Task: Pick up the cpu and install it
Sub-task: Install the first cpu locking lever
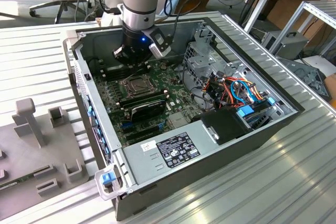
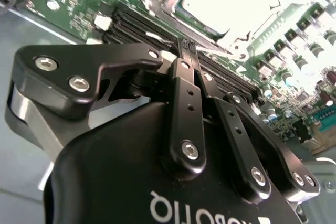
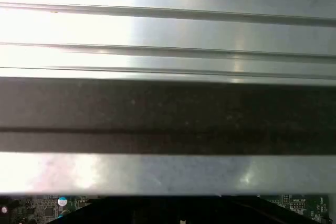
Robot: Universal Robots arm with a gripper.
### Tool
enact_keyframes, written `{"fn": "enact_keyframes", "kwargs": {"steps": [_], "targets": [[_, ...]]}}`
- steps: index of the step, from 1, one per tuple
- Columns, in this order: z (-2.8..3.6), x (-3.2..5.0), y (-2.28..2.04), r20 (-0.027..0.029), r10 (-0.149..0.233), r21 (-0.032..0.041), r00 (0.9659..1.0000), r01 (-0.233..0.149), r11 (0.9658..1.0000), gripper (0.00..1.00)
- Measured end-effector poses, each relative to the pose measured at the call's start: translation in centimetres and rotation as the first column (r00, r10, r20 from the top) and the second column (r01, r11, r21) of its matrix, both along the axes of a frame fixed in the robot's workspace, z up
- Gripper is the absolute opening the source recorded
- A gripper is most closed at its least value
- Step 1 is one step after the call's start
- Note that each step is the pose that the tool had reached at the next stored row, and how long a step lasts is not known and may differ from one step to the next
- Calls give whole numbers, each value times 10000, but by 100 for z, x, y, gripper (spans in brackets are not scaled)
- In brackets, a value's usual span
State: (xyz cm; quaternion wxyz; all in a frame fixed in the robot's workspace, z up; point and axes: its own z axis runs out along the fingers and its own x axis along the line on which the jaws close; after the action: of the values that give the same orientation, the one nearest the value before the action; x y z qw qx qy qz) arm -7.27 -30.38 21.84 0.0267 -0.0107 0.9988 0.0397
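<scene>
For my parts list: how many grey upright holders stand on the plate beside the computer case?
6 at least, all on the grey fixture plate at the exterior view's left: one tall post, five low brackets around it. More may be cut off by the edge.

Ribbed aluminium table surface (image 3: pixel 168 30) lies beyond a dark case wall (image 3: pixel 168 111); nearer, a strip of green motherboard (image 3: pixel 42 207) shows.

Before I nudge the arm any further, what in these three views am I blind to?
- Small flat silver-beige cpu: the dark square metal-framed socket looks open in the exterior view, but whether the chip sits inside is too small to tell; glare washes it out in the second wrist view.
- Black end effector: fingers together, tips too dark to show anything pinched.
- First wrist view: ribbed aluminium surface and dark case wall block the green motherboard.
</scene>
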Motion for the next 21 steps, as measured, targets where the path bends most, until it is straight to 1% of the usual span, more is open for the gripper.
{"fn": "enact_keyframes", "kwargs": {"steps": [3, 5, 7, 8, 9, 10, 13, 14, 15, 19, 21], "targets": [[0, -14, 22, 0, 0, 3, 10000, 0, 10000, 11], [1, -14, 25, 0, 2, -2, 10000, -2, 10000, 11], [9, -14, 25, -1, 2, -29, 10000, -2, 10000, 11], [27, -14, 26, 0, 2, -46, 10000, -2, 10000, 11], [59, -14, 25, 2, 2, -50, 10000, -2, 10000, 11], [73, -19, 26, 10, -1, -51, 10000, 1, 10000, 11], [77, -56, 25, 61, 0, -51, 10000, 0, 10000, 11], [77, -78, 25, 84, 1, -50, 10000, -1, 10000, 11], [77, -116, 25, 124, 1, -50, 9999, 0, 10000, 11], [162, -131, 25, 191, 1, -51, 9998, 0, 10000, 11], [179, -137, 25, 231, 1, -50, 9997, 0, 10000, 11]]}}
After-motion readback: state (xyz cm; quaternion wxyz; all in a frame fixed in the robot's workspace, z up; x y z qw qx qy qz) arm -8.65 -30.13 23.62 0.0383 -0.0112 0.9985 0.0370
